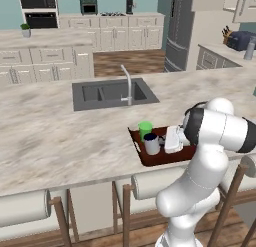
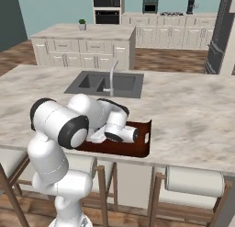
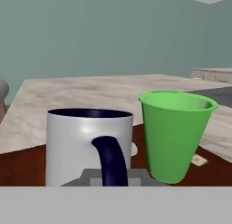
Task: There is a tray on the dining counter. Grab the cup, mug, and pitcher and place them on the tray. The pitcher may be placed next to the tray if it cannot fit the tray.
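The dark reddish-brown tray [image 1: 138, 147] lies on the dining counter [image 1: 55, 136] near its front edge. On it stand the green cup [image 1: 145, 128] and, just in front of it, the mug [image 1: 151, 144]. My gripper [image 1: 163, 143] reaches in from the right at mug height. In the hand view the mug [image 3: 77, 141] is close up with its navy handle running down into my gripper [image 3: 113, 177], which is shut on that handle. The cup [image 3: 174, 132] stands to its right on the tray [image 3: 22, 166]. A tall grey pitcher [image 1: 249, 50] stands on the far right back counter.
The sunken grey sink [image 1: 112, 93] with its faucet [image 1: 128, 84] lies behind the tray. A dark toaster [image 1: 240, 39] sits beside the pitcher. Bar stools [image 1: 150, 183] line the counter's front edge. My arm hangs over the tray's [image 2: 146, 138] right end.
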